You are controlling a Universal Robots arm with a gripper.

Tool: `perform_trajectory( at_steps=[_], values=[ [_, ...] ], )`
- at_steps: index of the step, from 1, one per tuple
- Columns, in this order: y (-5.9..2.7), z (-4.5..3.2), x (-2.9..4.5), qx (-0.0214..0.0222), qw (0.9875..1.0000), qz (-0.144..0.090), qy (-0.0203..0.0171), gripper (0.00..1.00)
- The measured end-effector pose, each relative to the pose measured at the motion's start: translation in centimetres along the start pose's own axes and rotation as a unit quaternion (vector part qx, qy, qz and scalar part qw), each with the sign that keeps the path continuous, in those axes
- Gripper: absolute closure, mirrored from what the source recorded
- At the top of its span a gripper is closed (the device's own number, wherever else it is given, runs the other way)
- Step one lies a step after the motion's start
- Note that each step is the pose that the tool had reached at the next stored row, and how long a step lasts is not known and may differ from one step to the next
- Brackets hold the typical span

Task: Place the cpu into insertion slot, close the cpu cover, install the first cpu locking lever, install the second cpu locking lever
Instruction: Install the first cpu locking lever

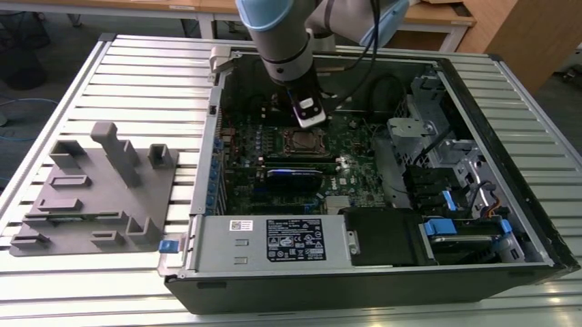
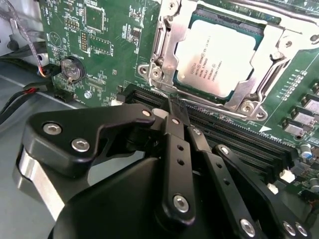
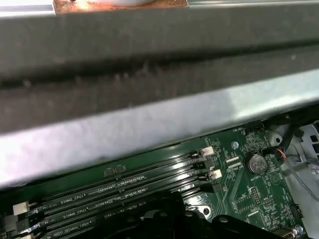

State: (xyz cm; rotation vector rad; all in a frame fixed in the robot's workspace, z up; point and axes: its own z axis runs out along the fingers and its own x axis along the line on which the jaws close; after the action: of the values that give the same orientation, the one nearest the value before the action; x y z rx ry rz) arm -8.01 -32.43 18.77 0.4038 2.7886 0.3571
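Observation:
The cpu [image 2: 217, 55] lies flat in the insertion slot [image 2: 227, 19] on the green board, its silver-grey top facing up. Over its edges the cpu cover [image 2: 168, 47] lies down as a silver frame. A thin wire locking lever [image 2: 209, 103] runs along the socket's near edge. My gripper [image 2: 175, 110] is shut, its black fingers pressed together, and their tips rest at this lever beside the socket's corner. In the exterior view the gripper [image 1: 309, 121] hangs just behind the cpu [image 1: 303, 141], inside the open computer case.
Long black memory slots [image 2: 234, 134] run right under the fingers. A coin battery [image 2: 72, 68] sits off to one side. The case wall [image 3: 149, 109] is close behind the arm. Cables [image 1: 382, 88], drive bays [image 1: 464, 204], a power supply [image 1: 272, 238] and a grey fixture tray [image 1: 91, 191] surround the board.

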Motion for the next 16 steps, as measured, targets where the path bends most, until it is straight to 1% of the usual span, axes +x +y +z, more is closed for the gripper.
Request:
perform_trajectory(
  at_steps=[4, 8, 9, 12, 13, 14, 16],
  values=[
    [-0.09, 0.21, 0.04, -0.0013, 1.0000, -0.001, -0.0026, 0.89],
    [-0.12, 0.21, 0.06, -0.0017, 1.0000, -0.001, -0.0032, 0.89],
    [-0.12, 0.21, 0.06, -0.0036, 1.0000, 0.000, -0.0030, 0.89],
    [-0.12, 0.22, 0.05, -0.0151, 0.9999, 0.004, -0.0016, 0.89],
    [-0.12, 0.21, 0.05, -0.0178, 0.9998, 0.005, -0.0010, 0.89],
    [-0.12, 0.20, 0.05, -0.0198, 0.9998, 0.005, -0.0006, 0.89],
    [-0.08, 0.13, 0.03, -0.0218, 0.9997, 0.006, -0.0002, 0.89]
  ],
)
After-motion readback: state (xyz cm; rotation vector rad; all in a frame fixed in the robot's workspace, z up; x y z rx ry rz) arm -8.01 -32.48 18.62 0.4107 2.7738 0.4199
